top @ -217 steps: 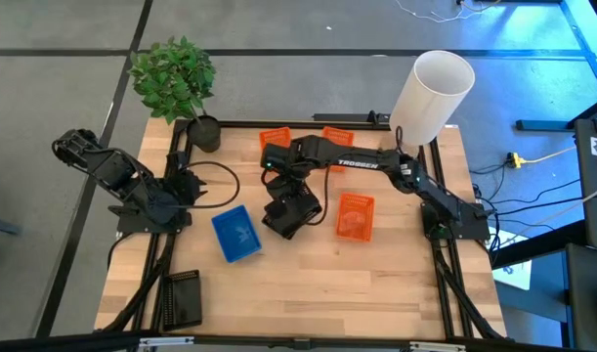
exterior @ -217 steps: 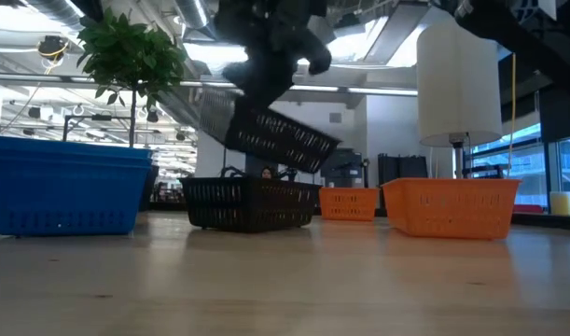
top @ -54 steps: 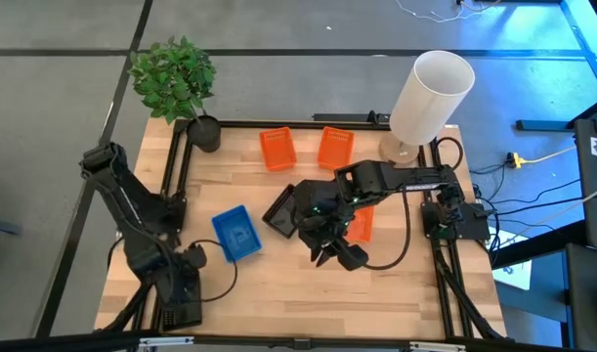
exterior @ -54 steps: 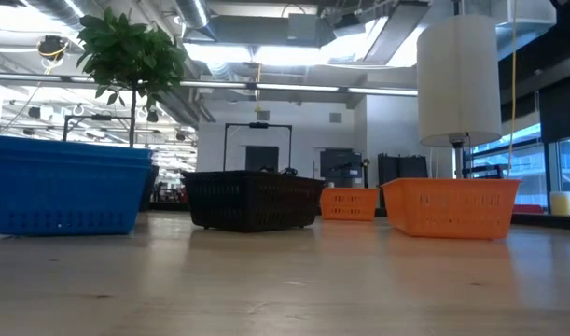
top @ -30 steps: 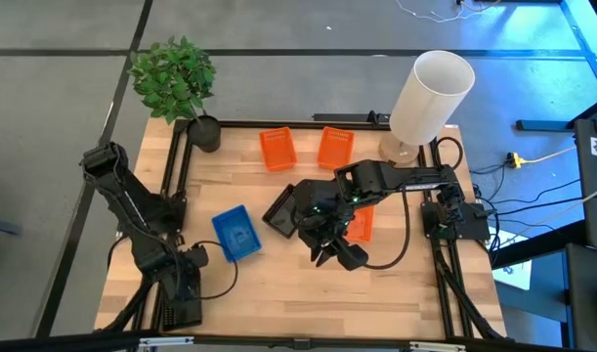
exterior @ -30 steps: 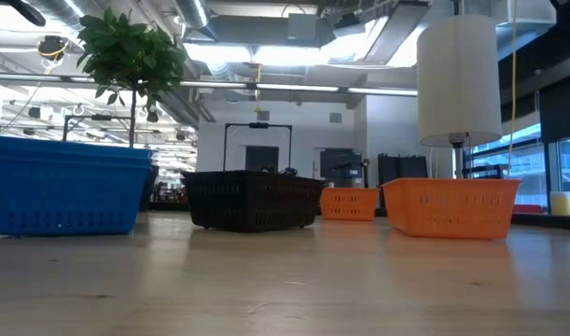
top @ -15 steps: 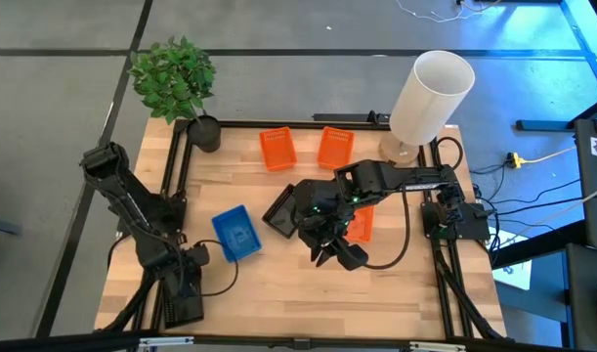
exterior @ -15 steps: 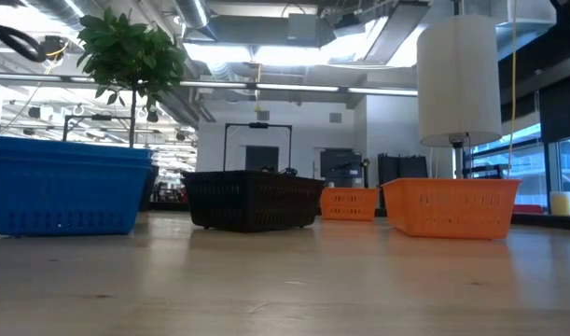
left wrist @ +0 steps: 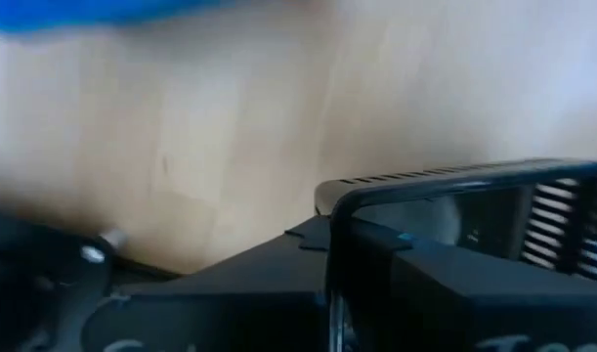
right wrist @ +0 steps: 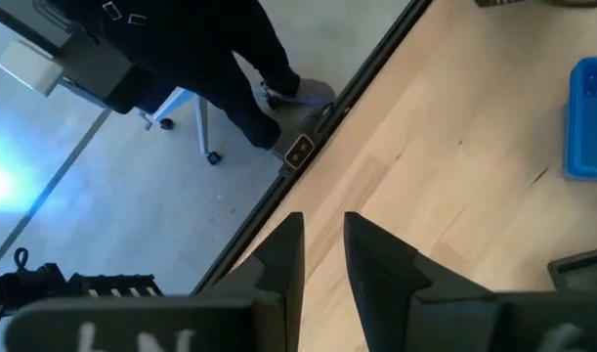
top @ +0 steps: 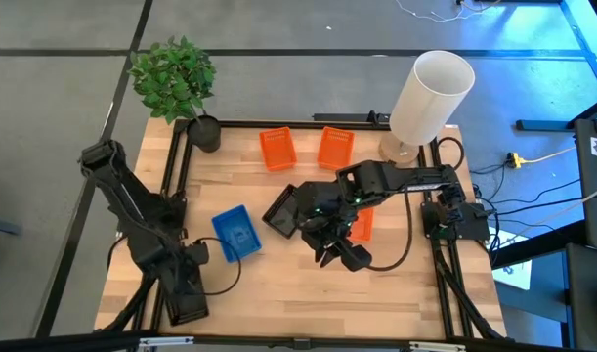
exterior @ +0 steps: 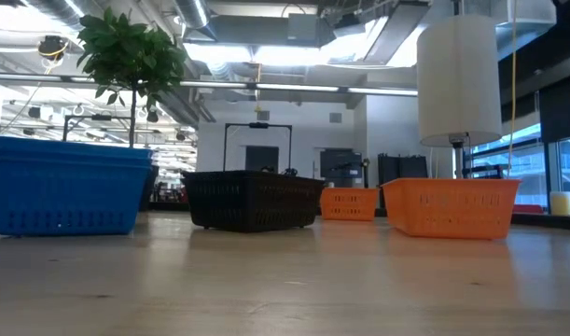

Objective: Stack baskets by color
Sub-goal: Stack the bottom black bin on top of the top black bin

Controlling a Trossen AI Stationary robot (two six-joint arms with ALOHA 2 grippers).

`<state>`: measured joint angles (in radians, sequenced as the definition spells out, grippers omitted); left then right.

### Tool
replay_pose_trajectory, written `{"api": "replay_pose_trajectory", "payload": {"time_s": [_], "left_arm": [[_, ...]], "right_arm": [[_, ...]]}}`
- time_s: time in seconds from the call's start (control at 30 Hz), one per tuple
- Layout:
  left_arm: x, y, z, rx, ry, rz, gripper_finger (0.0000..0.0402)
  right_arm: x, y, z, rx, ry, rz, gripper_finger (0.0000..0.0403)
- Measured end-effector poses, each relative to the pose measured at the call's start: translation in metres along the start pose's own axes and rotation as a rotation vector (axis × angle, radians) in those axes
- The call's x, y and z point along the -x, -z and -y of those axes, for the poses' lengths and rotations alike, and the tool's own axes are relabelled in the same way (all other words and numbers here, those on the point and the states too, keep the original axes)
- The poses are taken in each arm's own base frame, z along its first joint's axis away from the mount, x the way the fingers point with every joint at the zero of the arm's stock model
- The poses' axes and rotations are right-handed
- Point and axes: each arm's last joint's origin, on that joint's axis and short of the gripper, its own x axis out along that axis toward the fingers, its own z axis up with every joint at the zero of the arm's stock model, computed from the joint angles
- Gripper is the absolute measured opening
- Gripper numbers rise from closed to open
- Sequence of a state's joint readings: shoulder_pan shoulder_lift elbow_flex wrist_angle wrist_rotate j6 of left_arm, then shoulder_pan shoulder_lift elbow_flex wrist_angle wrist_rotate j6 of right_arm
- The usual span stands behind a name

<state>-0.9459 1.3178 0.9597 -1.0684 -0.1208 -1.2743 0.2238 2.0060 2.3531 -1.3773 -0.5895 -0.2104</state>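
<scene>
Left gripper [top: 188,298] down at the table's 7 o'clock corner has just snapped shut on the rim of the black basket [left wrist: 454,210] lying there, jaws were wide a sec ago; looks like the pick-up's begun, prob bound for the black stack [top: 284,210] at centre. Right gripper [top: 349,256] hangs just past centre twd 5 o'clock, fingers a little apart, holding nothing. Blue basket [top: 236,234] at 8 o'clock; orange ones at 12 [top: 276,148] [top: 335,147] & 3 [top: 362,223], unstacked.

blue basket [top: 236,234], black baskets [top: 285,210], three orange baskets [top: 276,149], upright
</scene>
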Motion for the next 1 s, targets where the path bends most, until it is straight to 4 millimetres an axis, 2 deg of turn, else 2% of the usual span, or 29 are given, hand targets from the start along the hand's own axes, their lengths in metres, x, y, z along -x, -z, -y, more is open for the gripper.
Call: {"api": "replay_pose_trajectory", "payload": {"time_s": [0.2,0.4,0.57,0.87,1.0], "left_arm": [[0.069,-0.034,-0.006,-0.073,-0.077,0.105,0.0001],[0.107,-0.081,-0.026,-0.224,-0.093,0.19,0.0001],[0.12,-0.116,-0.049,-0.36,-0.136,0.237,0.0],[0.121,-0.181,-0.082,-0.533,-0.232,0.286,0.0],[0.119,-0.212,-0.092,-0.632,-0.22,0.332,0.0]], "right_arm": [[0.017,0.002,-0.019,0.04,0.102,0.0,0.0076],[0.043,0.004,-0.036,0.033,0.244,0.055,0.0076],[0.057,0.007,-0.044,-0.003,0.306,0.084,0.0076],[0.072,0.012,-0.055,0.007,0.311,0.113,0.0076],[0.074,0.016,-0.057,0.023,0.31,0.083,0.0076]]}}
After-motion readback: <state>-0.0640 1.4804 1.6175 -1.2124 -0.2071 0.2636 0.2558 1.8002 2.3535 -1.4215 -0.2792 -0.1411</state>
